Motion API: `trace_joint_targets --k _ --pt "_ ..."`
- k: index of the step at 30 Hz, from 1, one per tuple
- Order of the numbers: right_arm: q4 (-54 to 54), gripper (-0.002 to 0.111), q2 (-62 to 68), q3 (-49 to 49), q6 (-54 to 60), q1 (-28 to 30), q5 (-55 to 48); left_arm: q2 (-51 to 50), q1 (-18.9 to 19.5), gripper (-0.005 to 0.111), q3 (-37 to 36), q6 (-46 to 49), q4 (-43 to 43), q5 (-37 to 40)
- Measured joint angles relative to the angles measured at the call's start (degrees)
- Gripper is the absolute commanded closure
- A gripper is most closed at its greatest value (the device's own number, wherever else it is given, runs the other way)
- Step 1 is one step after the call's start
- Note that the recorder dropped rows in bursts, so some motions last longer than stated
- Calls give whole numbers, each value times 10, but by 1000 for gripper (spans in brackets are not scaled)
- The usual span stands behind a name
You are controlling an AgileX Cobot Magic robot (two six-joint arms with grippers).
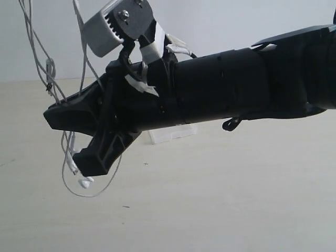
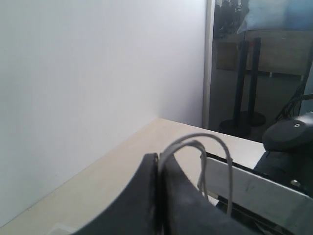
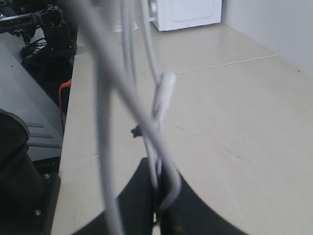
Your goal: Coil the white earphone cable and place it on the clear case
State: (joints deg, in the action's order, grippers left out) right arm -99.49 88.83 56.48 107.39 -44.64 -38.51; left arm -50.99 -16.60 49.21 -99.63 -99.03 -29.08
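The white earphone cable (image 1: pixel 50 69) is off the table (image 1: pixel 236 199) and hangs in the air at the left of the scene. Several thin strands run down from above the exterior view's edge. They pass the tip of the big black right arm and end in a slack loop, with the earbuds (image 1: pixel 84 182) dangling well above the tabletop.

In the right wrist view the right end effector (image 3: pixel 157 190) is pinched tight, with a strand caught in the seam between its fingers. The inline remote (image 3: pixel 164 95) hangs just beyond it.

In the left wrist view the left end effector (image 2: pixel 157 160) is also closed, and a short bight of wire arches out from between its tips. I cannot find it in the exterior view, so it is probably up where the strands lead.

The clear case (image 1: pixel 173 133) sits on the table behind the right arm, half hidden by it. As far as I can see it has nothing on it.

I'd put the task at about the middle. The wire has been gathered into a few long passes between the two grips, but it is a loose hank rather than a neat coil. What I judge to be left is tightening those loops, bringing in the trailing earbuds, carrying the bundle over the case and setting it down so it stays put.
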Motion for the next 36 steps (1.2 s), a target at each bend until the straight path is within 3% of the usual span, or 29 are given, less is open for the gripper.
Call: trace_joint_targets --k 4,8,11,24,36 --pt "0 87 0 0 1 0 0 0 0 107 0 0 0 0" --pt "0 57 0 0 1 0 0 0 0 107 0 0 -2 0" --pt "0 44 0 0 1 0 0 0 0 107 0 0 -2 0" --pt "1 40 -28 0 -15 0 22 0 0 107 0 0 -7 0" --pt "132 39 -88 0 -145 0 61 0 0 107 0 0 -9 0"
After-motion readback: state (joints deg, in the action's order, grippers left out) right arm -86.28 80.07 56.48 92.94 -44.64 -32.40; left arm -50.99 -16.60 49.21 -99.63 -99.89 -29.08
